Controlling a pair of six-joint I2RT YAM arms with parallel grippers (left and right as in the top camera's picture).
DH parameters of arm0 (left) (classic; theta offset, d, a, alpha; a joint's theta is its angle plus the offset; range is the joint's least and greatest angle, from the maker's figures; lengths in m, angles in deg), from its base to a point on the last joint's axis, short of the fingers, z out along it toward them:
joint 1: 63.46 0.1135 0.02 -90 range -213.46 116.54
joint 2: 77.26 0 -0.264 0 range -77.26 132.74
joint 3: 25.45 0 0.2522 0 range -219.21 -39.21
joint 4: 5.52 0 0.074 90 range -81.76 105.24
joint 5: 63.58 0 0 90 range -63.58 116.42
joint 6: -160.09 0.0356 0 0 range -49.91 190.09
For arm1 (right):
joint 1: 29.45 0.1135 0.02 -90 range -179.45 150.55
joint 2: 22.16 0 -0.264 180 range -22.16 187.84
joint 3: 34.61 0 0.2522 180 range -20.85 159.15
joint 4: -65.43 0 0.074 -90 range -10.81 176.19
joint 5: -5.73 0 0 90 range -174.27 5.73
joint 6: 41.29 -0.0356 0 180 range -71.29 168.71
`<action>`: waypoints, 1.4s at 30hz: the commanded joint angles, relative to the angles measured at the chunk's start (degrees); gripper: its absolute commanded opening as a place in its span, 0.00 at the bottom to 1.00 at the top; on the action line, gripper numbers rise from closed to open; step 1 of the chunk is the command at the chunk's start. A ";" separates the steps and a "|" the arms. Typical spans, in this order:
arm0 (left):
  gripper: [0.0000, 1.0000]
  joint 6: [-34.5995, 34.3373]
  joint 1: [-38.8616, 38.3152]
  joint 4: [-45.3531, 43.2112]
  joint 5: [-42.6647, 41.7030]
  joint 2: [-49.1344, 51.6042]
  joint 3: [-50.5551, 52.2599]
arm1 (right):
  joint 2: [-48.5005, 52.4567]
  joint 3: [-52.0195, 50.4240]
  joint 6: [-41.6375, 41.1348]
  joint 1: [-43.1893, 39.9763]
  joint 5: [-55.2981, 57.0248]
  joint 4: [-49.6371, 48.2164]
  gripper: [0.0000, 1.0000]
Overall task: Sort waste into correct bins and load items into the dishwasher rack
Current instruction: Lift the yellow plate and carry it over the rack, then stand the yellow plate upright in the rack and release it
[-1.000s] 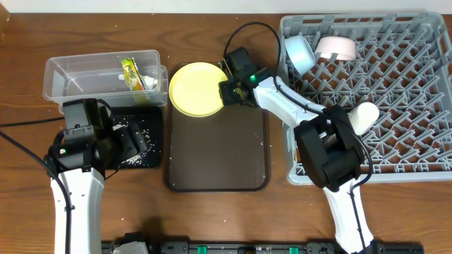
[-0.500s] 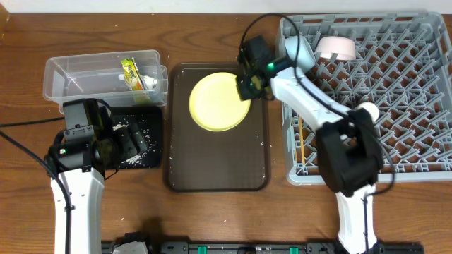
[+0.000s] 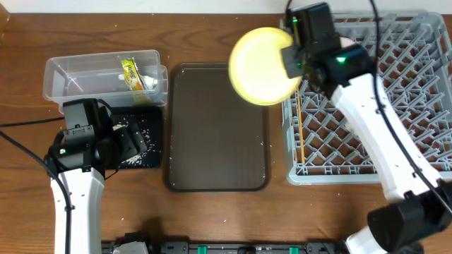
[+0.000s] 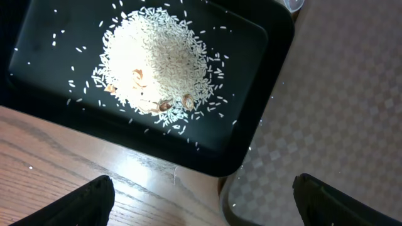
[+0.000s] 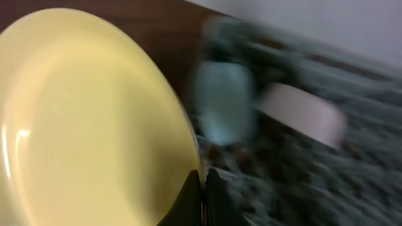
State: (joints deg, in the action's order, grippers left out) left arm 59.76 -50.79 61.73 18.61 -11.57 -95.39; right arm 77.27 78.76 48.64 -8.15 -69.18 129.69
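My right gripper [image 3: 291, 62] is shut on the rim of the yellow plate [image 3: 260, 67] and holds it in the air over the left edge of the grey dishwasher rack [image 3: 395, 106]. In the right wrist view the plate [image 5: 81, 125] fills the left, my gripper [image 5: 203, 188] pinches its edge, and the light blue bowl [image 5: 221, 110] and white bowl [image 5: 301, 113] show blurred in the rack. Chopsticks [image 3: 299, 130] lie in the rack. My left gripper [image 4: 204, 204] is open above the black tray [image 4: 270, 56], which holds rice scraps [image 4: 154, 63]. The yellow wrapper [image 3: 131, 73] lies in the clear tub [image 3: 70, 70].
The dark brown serving tray [image 3: 215, 141] lies between the bins and the rack, with a few grains on it. The black tray [image 3: 152, 159] sits in front of the clear tub. Bare wooden table runs along the front edge.
My right gripper lifted the yellow plate off the serving tray and carried it right, up over the rack's left edge. The left arm has not moved.
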 commanded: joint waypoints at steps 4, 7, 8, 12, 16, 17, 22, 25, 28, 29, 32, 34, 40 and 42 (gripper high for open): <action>0.93 -0.09 0.28 -0.17 -0.55 0.15 -1.64 | -1.95 0.57 2.32 -2.60 26.01 4.57 0.01; 0.93 -0.09 0.28 -0.24 -0.55 0.15 -1.64 | -1.92 0.39 2.29 -2.58 36.35 7.50 0.01; 0.93 -0.09 0.28 -0.22 -0.57 0.15 -1.64 | -1.92 0.39 2.29 -2.60 38.38 8.20 0.01; 0.94 -0.09 0.28 -0.24 -0.55 0.15 -1.64 | -1.92 0.07 0.74 -2.60 41.27 9.33 0.01; 0.93 -0.09 0.28 -0.20 -0.57 0.15 -1.64 | -1.92 -1.88 0.33 -2.71 41.29 9.27 0.01; 0.94 -0.09 0.28 -0.20 -0.55 0.15 -1.64 | -1.92 -2.62 0.31 -2.95 41.27 9.29 0.01; 0.93 -0.09 0.28 -0.22 -0.55 0.15 -1.64 | -1.92 -6.88 -1.75 -3.87 41.24 8.96 0.01; 0.93 -0.11 0.28 -0.24 -0.57 0.15 -1.64 | -1.92 -8.59 -3.82 -3.63 38.99 8.83 0.01; 0.93 -0.09 0.28 -0.22 -0.57 0.15 -1.64 | -1.92 -9.01 -4.44 -3.28 30.56 8.09 0.01; 0.93 -0.09 0.28 -0.22 -0.57 0.15 -1.64 | -1.92 -9.01 -4.39 -3.21 27.39 7.52 0.01; 0.93 -0.11 0.28 -0.22 -0.57 0.15 -1.64 | -1.92 -9.01 -4.42 -3.17 17.49 5.75 0.01; 0.93 -0.09 0.28 -0.22 -0.57 0.15 -1.64 | -1.92 -9.01 -4.42 -3.15 11.21 5.18 0.01; 0.93 -0.09 0.28 -0.22 -0.57 0.15 -1.64 | -2.12 -8.98 -4.42 -3.52 -4.76 5.27 0.21; 0.93 -0.09 0.28 -0.35 -0.55 0.15 -1.64 | -2.71 -8.96 -4.70 -4.37 -8.44 5.38 0.24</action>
State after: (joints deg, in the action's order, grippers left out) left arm 59.76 -50.79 61.54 18.61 -11.57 -95.39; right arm 76.31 69.76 44.90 -11.67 -66.29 135.03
